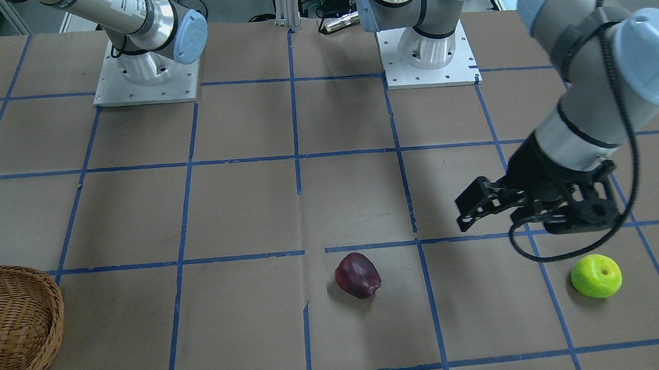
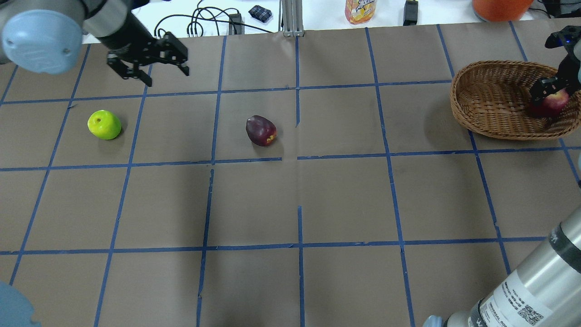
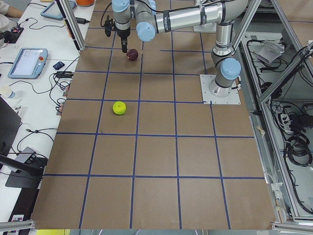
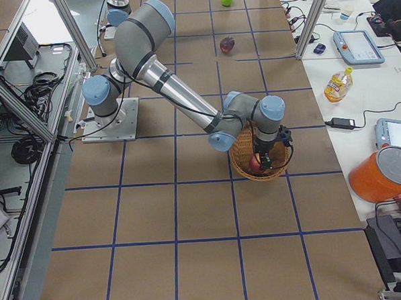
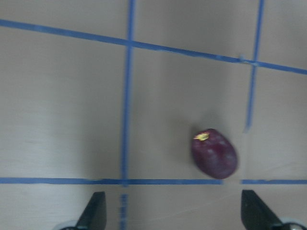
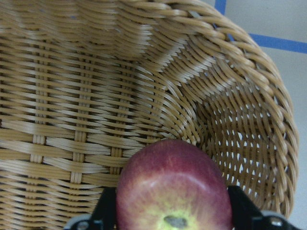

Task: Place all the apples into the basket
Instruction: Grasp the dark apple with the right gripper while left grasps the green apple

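The red apple [image 6: 172, 182] sits between the fingers of my right gripper [image 2: 550, 96], low inside the wicker basket [image 2: 481, 75] at the table's right side. The right gripper is opening around it. The basket's weave [image 6: 96, 96] fills the right wrist view. The maroon apple [image 2: 260, 130] lies on the table near the middle and shows in the left wrist view [image 5: 214, 153]. The green apple [image 2: 104, 125] lies at the left. My left gripper [image 2: 167, 76] is open and empty, above the table between these two apples and farther from the robot.
Brown paper with blue tape lines covers the table [image 2: 345, 204]. The two arm bases [image 1: 144, 76] stand on white plates at the robot's edge. A bottle [image 2: 360, 10], cables and an orange container [image 2: 499, 5] stand beyond the far edge.
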{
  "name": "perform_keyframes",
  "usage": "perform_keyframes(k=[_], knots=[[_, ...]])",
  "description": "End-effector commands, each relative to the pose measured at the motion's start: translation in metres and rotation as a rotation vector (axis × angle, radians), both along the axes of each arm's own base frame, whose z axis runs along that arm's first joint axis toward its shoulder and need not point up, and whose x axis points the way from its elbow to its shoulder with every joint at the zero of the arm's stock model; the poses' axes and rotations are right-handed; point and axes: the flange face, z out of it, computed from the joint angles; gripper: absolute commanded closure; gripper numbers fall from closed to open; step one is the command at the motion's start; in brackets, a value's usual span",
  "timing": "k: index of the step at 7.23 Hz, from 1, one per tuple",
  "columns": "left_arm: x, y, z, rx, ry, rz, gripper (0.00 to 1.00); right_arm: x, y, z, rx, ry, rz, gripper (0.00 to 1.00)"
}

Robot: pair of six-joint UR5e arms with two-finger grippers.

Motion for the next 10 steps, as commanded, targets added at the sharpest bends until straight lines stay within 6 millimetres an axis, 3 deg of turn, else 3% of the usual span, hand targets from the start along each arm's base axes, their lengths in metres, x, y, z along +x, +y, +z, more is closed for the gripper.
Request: perform_keyframes(k=[1,2,3,4,5,7,8,9,10], knots=[[0.156,0.001,-0.02,0.002,-0.104,-0.112,0.0,0.004,0.004,0.018,0.003,0.0,0.002,0.0],[0.178,-0.01,-0.037,-0.023,-0.169,-0.217,0.0,0.024,0.013,0.049,0.033,-0.039,0.011,0.0],[0.196,-0.025,-0.072,-0.051,-0.218,-0.29,0.0,0.076,0.011,0.086,0.021,-0.087,0.071,0.0],[0.222,-0.035,-0.111,-0.05,-0.221,-0.309,0.0,0.145,0.007,0.11,0.023,-0.128,0.13,0.0],[0.226,-0.039,-0.145,-0.028,-0.193,-0.31,0.0,0.223,-0.003,0.112,0.022,-0.176,0.236,0.0],[0.227,-0.044,-0.169,-0.028,-0.187,-0.256,0.0,0.368,-0.002,0.112,0.014,-0.218,0.27,0.0],[0.226,-0.043,-0.178,-0.014,-0.177,-0.246,0.0,0.429,0.008,0.104,0.031,-0.226,0.186,0.0],[0.225,-0.041,-0.188,0.016,-0.157,-0.189,0.0,0.465,0.012,0.095,0.038,-0.23,0.195,0.0],[0.223,-0.037,-0.206,0.037,-0.144,-0.178,0.0,0.516,0.013,0.087,-0.025,-0.26,0.265,0.0]])
